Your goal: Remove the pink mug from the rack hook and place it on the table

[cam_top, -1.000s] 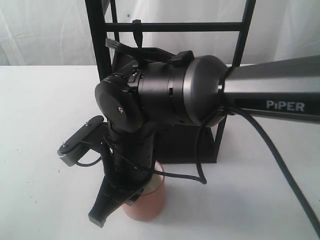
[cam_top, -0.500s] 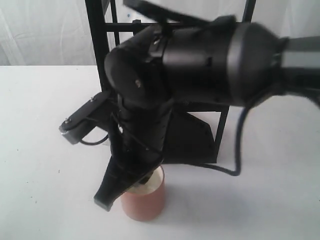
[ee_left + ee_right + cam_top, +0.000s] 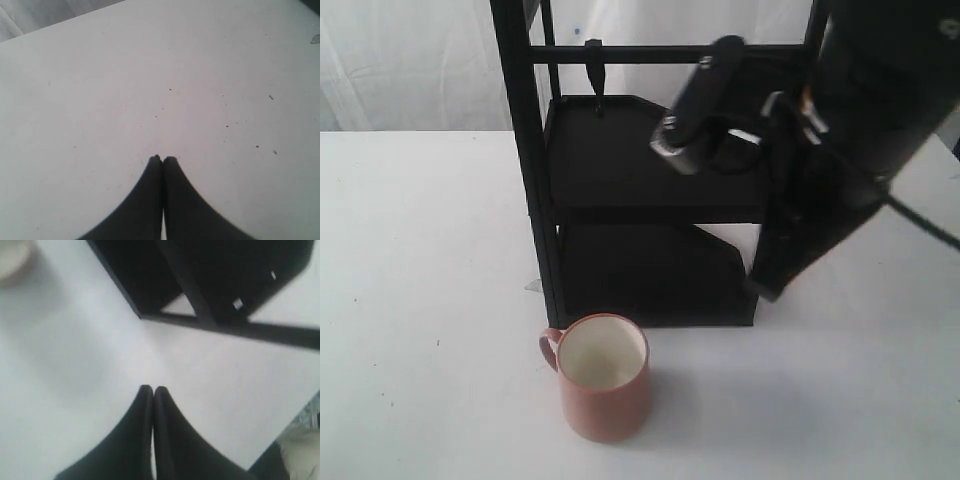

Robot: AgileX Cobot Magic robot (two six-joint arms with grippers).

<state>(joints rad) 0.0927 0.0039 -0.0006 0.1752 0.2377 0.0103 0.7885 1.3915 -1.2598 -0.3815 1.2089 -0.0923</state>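
Observation:
The pink mug [image 3: 605, 375] stands upright on the white table [image 3: 420, 250] in front of the black rack, handle to the left, with nothing touching it. The rack hook [image 3: 594, 75] hangs bare from the thin top bar. My right gripper [image 3: 767, 290] is up at the rack's right side, well away from the mug. In the right wrist view it [image 3: 152, 388] is shut on nothing above the table [image 3: 75, 340], and the mug's blurred rim [image 3: 12, 260] shows at a corner. My left gripper [image 3: 162, 158] is shut and empty over bare table [image 3: 150, 75].
The black rack's thick left post [image 3: 525, 150] and its two angular shelves [image 3: 640, 150] stand just behind the mug. The right arm's dark body [image 3: 880, 90] fills the upper right, with a cable trailing off it. A white curtain hangs behind.
My right arm has lifted off the mug and swung up and to the right. The mug stays on the table, now fully uncovered.

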